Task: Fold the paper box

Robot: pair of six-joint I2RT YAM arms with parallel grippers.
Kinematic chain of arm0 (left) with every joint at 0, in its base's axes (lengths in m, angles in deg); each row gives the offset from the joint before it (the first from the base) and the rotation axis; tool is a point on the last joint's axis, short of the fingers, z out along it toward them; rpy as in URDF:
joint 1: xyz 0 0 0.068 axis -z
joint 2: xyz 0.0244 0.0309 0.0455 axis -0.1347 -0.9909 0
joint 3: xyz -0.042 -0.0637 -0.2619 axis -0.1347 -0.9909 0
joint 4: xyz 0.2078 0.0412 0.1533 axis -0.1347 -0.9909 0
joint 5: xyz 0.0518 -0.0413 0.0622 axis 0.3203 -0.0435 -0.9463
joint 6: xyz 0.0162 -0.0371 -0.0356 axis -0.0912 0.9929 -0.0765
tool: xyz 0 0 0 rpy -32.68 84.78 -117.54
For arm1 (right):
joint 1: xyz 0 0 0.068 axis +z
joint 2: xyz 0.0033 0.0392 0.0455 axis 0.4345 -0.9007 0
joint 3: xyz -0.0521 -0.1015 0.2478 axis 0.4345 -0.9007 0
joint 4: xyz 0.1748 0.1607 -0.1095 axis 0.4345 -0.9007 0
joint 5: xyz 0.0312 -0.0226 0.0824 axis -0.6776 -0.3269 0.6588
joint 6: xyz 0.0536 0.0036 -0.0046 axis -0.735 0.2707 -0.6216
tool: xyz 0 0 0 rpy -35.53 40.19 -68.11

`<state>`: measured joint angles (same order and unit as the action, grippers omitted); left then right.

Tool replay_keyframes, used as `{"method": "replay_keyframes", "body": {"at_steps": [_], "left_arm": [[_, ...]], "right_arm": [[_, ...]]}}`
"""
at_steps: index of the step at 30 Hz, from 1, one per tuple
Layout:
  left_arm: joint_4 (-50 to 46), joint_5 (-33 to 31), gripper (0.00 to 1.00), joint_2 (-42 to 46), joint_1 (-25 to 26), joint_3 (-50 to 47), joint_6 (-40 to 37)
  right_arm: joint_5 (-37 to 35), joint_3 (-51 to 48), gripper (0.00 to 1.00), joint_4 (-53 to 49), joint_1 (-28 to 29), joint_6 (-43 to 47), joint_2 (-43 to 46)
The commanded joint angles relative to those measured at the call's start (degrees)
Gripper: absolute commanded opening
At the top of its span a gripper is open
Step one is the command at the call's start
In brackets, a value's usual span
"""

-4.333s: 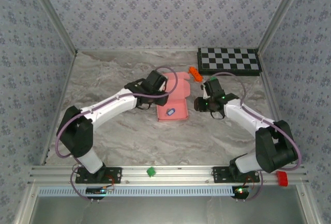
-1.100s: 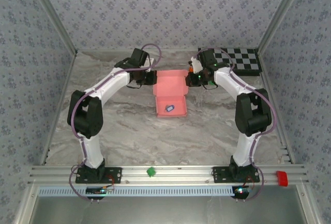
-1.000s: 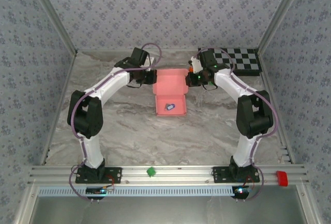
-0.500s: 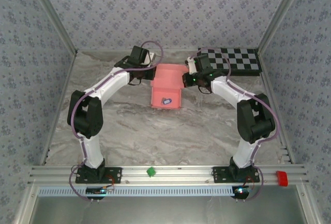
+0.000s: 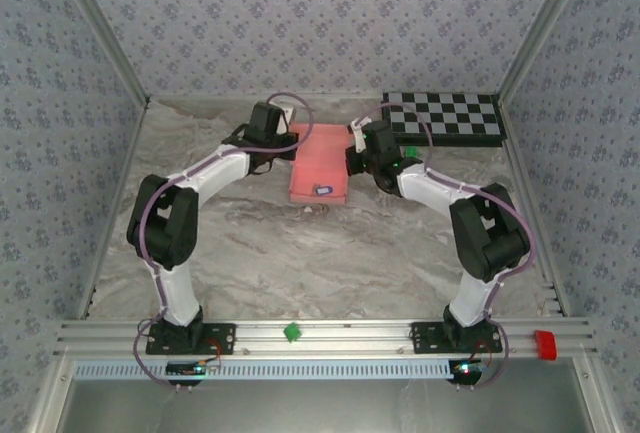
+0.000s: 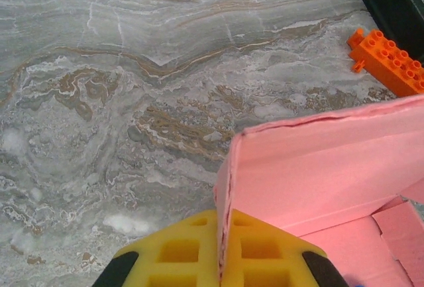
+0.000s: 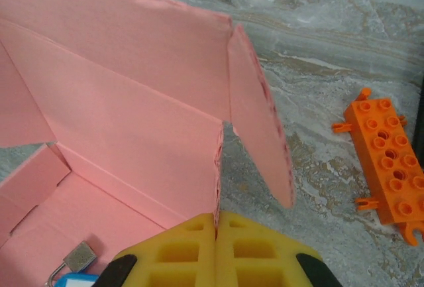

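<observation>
Pinching the paper box (image 5: pixel 320 161) on both sides, you've got the left gripper (image 6: pixel 222 237) and right gripper (image 7: pixel 216 234) clamped on its lid edges, card between your fingers (image 7: pixel 265 247). Tray's formed, lid half-raised; closing and tucking's left, I'd say.

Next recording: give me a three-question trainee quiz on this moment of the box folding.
1. True or false: the left pincer is shut on a wall of the paper box.
2. What lies inside the box? A: a green cube. B: a small padlock. C: a checkerboard.
3. Fill in: the orange block lies ___ the box, on the table.
Key: 1 true; 2 B; 3 outside.
</observation>
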<state>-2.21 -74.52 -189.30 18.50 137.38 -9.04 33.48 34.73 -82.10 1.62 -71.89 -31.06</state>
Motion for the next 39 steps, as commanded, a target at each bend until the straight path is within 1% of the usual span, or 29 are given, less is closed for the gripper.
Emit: {"method": "replay_keyframes", "body": {"at_steps": [1,6,10,21,27,34,39], "left_arm": [[3.4,0.0,0.02,2.3,0.1,-2.7,1.3],[4.2,1.1,0.06,2.8,0.1,-4.3,2.1],[4.5,2.3,0.12,3.5,0.1,-5.1,2.6],[6.0,3.9,0.14,6.0,0.1,-7.7,4.4],[6.1,2.8,0.15,6.9,0.1,-8.7,4.7],[5.6,3.1,0.15,7.0,0.1,-9.0,5.4],[5.3,3.1,0.23,7.0,0.1,-9.1,6.0]], "right_arm": [[-2.4,-1.0,0.02,4.6,0.8,1.6,1.3],[-4.1,-2.4,0.05,6.8,1.7,1.7,1.5],[-5.1,-2.8,0.08,7.0,2.4,2.1,1.7],[-6.6,-3.2,0.12,6.7,4.0,2.5,2.3],[-7.7,-2.8,0.15,6.1,4.4,2.3,2.0],[-7.4,-2.2,0.16,4.9,4.4,1.4,1.6],[-7.3,-2.4,0.16,4.8,4.4,0.8,1.6]]}}
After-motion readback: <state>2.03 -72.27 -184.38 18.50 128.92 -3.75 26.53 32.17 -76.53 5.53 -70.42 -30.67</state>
